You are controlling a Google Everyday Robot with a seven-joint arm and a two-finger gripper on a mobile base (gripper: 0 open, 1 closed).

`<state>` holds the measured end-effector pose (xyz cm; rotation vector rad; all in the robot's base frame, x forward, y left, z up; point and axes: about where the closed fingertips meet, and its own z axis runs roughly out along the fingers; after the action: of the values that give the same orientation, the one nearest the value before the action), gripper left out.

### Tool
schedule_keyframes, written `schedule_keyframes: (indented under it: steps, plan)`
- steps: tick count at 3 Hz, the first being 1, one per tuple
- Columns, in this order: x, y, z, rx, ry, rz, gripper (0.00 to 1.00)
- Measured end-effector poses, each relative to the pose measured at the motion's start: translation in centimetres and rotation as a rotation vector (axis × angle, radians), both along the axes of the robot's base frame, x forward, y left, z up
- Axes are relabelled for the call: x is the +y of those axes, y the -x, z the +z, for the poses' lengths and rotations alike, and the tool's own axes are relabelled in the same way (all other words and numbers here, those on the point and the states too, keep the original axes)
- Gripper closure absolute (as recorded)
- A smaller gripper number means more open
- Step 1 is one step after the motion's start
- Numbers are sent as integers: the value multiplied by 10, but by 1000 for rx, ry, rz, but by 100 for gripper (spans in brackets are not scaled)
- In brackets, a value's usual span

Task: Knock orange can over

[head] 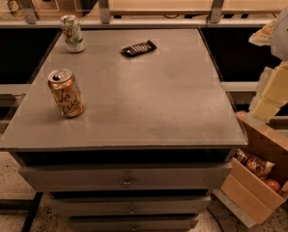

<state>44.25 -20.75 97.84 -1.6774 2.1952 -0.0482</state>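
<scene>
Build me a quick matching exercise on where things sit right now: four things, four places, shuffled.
Things:
1. orange can
2. white-and-green can
3. dark snack bar
4. cardboard box

Places:
A. back left corner of the table
B. on the floor, right of the table
C. front left of the table, standing upright
D. back middle of the table, lying flat

Pairs: 1-C, 2-A, 3-D, 4-B.

The gripper is in view, with part of the arm, at the right edge.
</scene>
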Motion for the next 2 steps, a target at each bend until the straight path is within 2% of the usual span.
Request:
schedule_keyframes:
  steps: [1,2]
  plan:
    - [19,-11,-5,-31,-121,27,0]
    - [59,-25,-4,-91,-247,107,0]
